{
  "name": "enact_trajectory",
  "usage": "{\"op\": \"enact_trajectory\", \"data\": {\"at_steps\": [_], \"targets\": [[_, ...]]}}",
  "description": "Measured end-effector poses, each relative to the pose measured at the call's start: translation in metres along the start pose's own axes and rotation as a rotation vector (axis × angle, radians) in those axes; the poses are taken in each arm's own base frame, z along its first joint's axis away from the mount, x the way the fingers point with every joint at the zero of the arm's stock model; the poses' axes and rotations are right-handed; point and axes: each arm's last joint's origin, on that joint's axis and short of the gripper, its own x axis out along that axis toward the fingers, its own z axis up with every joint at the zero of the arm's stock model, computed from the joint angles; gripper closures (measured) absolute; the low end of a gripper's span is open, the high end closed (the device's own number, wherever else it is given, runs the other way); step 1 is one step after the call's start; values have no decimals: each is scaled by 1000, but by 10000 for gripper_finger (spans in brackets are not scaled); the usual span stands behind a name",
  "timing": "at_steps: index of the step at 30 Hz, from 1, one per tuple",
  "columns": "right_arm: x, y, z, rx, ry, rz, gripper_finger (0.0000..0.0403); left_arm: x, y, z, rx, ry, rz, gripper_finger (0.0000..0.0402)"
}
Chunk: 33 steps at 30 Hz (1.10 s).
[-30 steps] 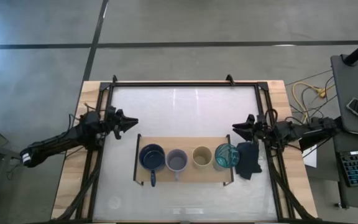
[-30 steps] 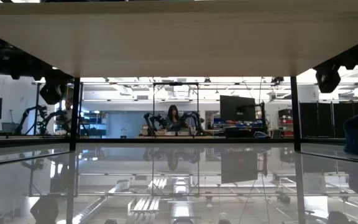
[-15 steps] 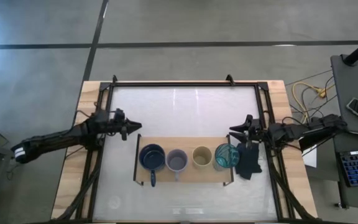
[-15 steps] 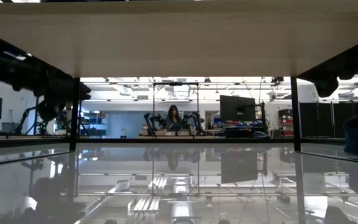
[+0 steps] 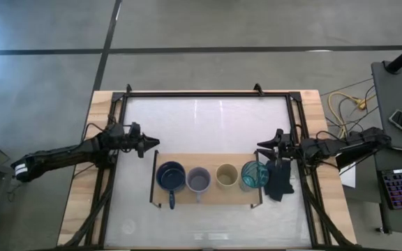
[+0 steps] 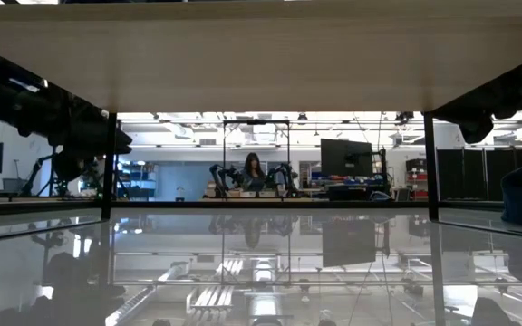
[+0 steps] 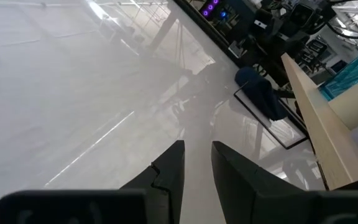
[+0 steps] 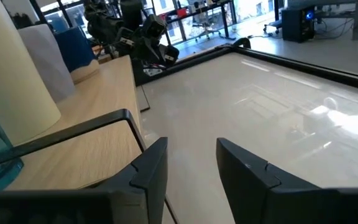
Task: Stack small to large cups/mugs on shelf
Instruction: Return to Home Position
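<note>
High view: navy mug, lavender mug, tan cup and teal tumbler are seen lined up on the shelf. Left gripper and right gripper are held just beside its ends, fingers spread and empty. Return to rest is judged the step in hand; clearance from the shelf frame is called for.

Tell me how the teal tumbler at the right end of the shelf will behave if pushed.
The teal tumbler looks translucent and thin-walled, so it is probably light and would slide readily on the smooth wooden shelf. It stands at the shelf's right end, by the black frame, so a sideways push might catch there and tip it.
</note>
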Motion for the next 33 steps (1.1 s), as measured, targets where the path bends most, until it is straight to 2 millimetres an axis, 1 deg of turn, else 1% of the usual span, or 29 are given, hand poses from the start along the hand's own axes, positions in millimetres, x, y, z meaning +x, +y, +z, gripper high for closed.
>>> {"op": "enact_trajectory", "data": {"at_steps": [11, 24, 33], "targets": [[0, 0, 0, 0, 0, 0, 282, 0, -1, 1, 4, -10, -13, 335], [0, 0, 0, 0, 0, 0, 273, 0, -3, 3, 8, -27, -24, 335], [0, 0, 0, 0, 0, 0, 282, 0, -3, 4, 9, -30, -21, 335]]}}
